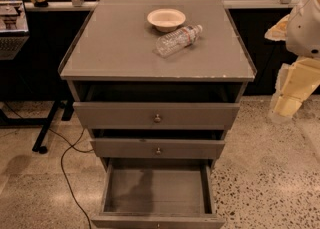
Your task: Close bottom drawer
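Gripper (pixel 292 95) is held right of the cabinet (pixel 110 43), well apart; it is fully open. The bottom drawer (pixel 157 192) is pulled far out.

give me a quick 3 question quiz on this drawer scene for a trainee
1. True or false: the bottom drawer is shut.
2. What lies on its side beside the bowl on the cabinet top? A) a can B) a plastic bottle C) a mug
3. Fill in: the claw hangs near the picture's ____ edge, touching no drawer.

Key
1. False: it is pulled far out, its inside bare.
2. B
3. right
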{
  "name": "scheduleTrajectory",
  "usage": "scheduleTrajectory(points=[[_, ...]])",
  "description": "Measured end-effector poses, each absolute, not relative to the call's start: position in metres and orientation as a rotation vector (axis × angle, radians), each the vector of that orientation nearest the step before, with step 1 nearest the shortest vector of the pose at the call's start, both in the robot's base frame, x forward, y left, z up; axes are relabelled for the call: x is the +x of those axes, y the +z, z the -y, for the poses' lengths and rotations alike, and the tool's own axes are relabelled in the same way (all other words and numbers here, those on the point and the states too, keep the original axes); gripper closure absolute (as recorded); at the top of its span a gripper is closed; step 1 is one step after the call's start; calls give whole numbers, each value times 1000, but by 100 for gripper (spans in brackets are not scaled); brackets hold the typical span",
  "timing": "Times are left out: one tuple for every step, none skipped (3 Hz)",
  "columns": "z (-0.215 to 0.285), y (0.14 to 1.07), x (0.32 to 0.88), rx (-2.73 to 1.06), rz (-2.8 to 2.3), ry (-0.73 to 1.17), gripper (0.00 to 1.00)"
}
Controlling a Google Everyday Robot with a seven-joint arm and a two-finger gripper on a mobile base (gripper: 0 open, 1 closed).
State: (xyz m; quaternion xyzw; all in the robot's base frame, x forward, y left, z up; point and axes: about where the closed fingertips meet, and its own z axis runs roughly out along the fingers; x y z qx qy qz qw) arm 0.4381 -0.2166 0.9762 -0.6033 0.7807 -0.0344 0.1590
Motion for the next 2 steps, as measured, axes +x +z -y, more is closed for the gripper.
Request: scheduleTrajectory(points=[[217,976,438,-1725,-2232,-98,0],[205,966,418,-1715,-2204,4,0]])
